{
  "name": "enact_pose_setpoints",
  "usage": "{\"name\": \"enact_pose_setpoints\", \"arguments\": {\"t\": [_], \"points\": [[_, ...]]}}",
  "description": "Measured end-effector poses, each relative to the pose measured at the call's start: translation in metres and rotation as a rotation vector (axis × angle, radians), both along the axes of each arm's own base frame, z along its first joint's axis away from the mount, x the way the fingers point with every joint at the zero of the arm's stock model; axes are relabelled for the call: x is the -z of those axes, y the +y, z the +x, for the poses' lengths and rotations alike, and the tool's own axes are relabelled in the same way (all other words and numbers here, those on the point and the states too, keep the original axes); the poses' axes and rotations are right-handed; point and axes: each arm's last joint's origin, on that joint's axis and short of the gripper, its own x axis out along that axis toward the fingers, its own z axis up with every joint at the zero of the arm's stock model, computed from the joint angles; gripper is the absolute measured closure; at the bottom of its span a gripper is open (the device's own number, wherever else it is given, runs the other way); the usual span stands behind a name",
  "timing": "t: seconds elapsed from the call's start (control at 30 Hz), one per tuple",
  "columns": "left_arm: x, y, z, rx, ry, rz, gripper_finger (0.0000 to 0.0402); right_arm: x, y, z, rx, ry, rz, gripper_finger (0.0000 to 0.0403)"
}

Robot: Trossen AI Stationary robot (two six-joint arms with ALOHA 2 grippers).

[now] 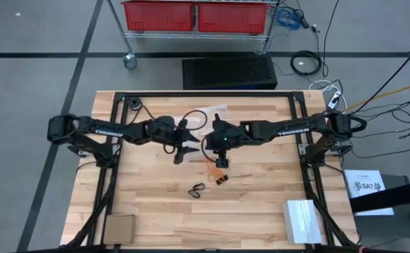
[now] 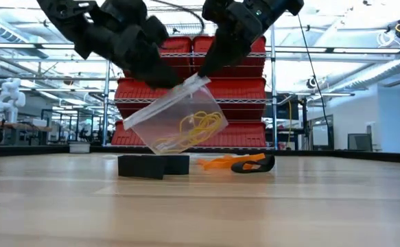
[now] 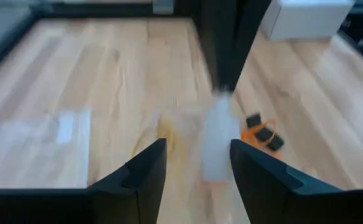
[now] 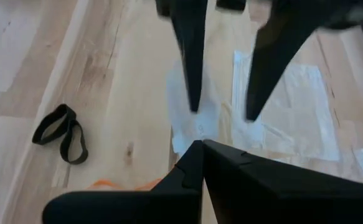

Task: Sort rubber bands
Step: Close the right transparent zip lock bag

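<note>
Starting on your left, the left gripper (image 1: 181, 156) hangs over the middle of the worktop (image 1: 261, 204) with its fingers (image 3: 145, 169) spread apart and nothing between them. Just ahead of it hangs the clear bag (image 2: 175, 120), tilted, its mouth corner up and its yellow rubber bands (image 2: 193, 130) pooled low inside. Move right and you meet the right gripper (image 2: 201, 74), clenched on that top corner, carrying the bag clear of the wood. So your key relation is this: the bag dangles between the two grippers, its free edge toward the left one, which I judge best placed to pinch it. Below lie the orange bands (image 2: 220, 162) and, slightly nearer the front edge, the black bands (image 1: 197, 189).
</note>
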Motion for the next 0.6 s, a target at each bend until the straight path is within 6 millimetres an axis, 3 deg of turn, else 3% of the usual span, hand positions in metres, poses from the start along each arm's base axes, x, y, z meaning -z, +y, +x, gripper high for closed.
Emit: {"name": "enact_pose_setpoints", "arguments": {"t": [0.23,0.53,0.6], "points": [[0.017,-0.007,0.011,0.022,0.063,-0.009,0.0237,0.000,0.000,0.000,0.009,-0.005,0.010,0.0403],[0.011,-0.001,0.010,-0.039,0.035,-0.041,0.0385,-0.029,-0.001,-0.026,0.124,-0.007,0.038,0.0350],[0.008,0.002,0.009,-0.055,0.020,-0.045,0.0392,-0.037,-0.001,-0.035,0.148,-0.008,0.038,0.0332]]}}
